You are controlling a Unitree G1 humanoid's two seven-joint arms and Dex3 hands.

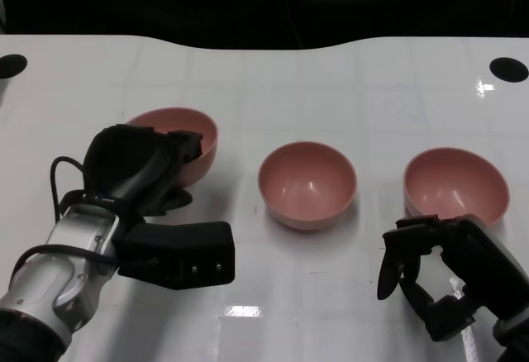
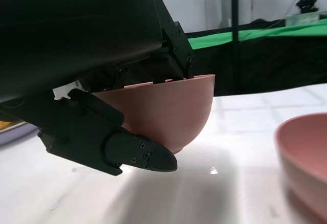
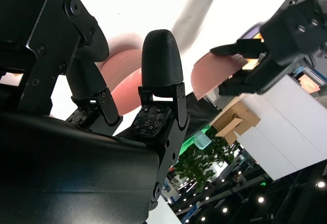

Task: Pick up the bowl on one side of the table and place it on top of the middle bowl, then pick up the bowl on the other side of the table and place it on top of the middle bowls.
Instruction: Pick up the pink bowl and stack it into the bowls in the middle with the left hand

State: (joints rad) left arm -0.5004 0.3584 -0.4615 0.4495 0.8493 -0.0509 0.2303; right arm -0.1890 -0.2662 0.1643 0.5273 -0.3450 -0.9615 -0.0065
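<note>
The left hand (image 1: 140,172) grips the rim of the left bowl (image 1: 183,135), at nine o'clock of the middle bowl (image 1: 307,184). The right hand (image 1: 438,275) hangs released on the near side of the right bowl (image 1: 455,184); all three bowls hold nothing

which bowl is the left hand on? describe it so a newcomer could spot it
On the white table two pink bowls sit, and a third is held up to their left. It is the left bowl, at the end on the robot's left. Only this one has a black hand, the left hand, gripping its rim; the middle bowl and right bowl are untouched.
</note>
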